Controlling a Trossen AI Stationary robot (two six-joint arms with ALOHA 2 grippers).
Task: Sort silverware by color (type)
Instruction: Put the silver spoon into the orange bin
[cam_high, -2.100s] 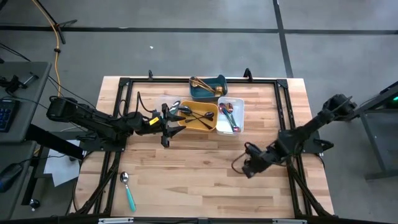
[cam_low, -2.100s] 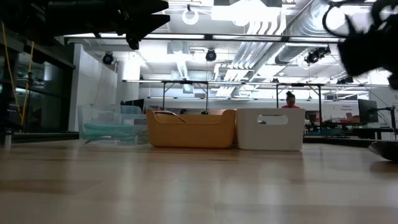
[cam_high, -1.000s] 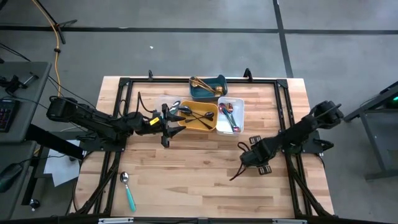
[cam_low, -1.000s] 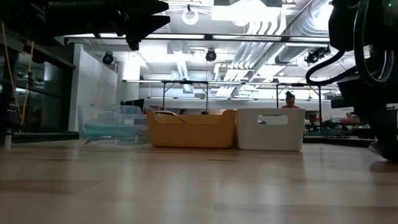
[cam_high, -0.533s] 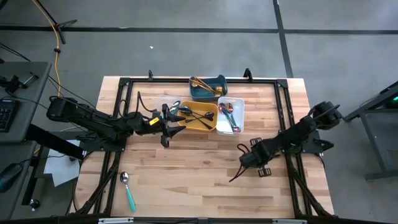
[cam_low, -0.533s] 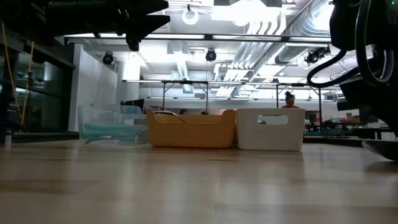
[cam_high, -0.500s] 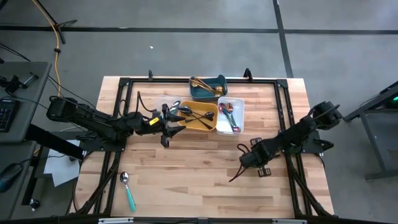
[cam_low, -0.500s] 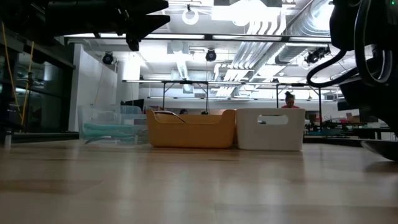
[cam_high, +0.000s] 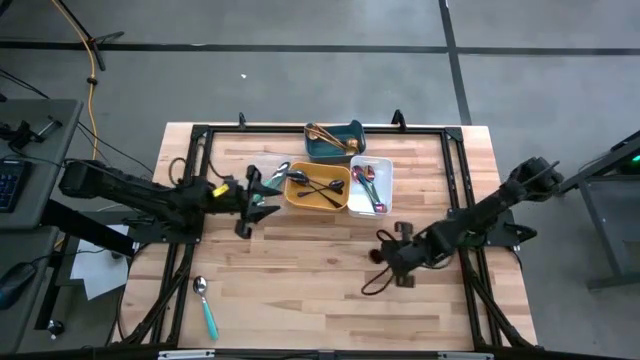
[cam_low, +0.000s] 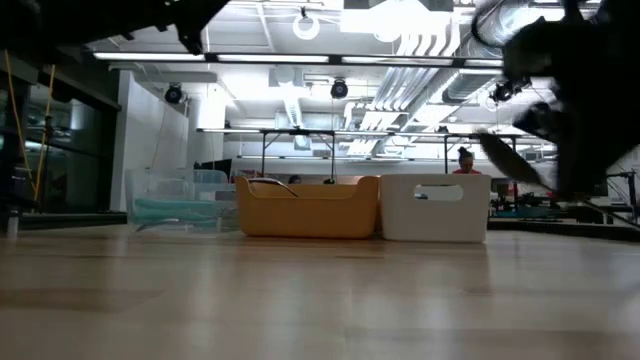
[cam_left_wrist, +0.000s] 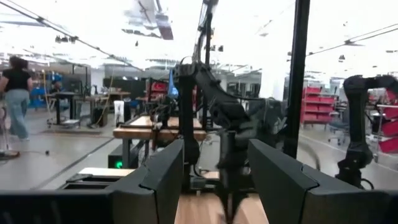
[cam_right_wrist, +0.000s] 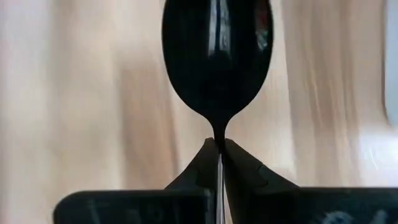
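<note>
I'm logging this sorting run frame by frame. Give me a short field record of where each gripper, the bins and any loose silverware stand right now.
right gripper: shut on black spoon, over bare table, on the near side of the white bin
left gripper: open, empty, beside the yellow bin's left end
yellow bin: black pieces
white bin: pink-purple pieces
teal bin: gold pieces
loose on table: teal-handled spoon, near left corner
wooden table: otherwise bare in front
</note>
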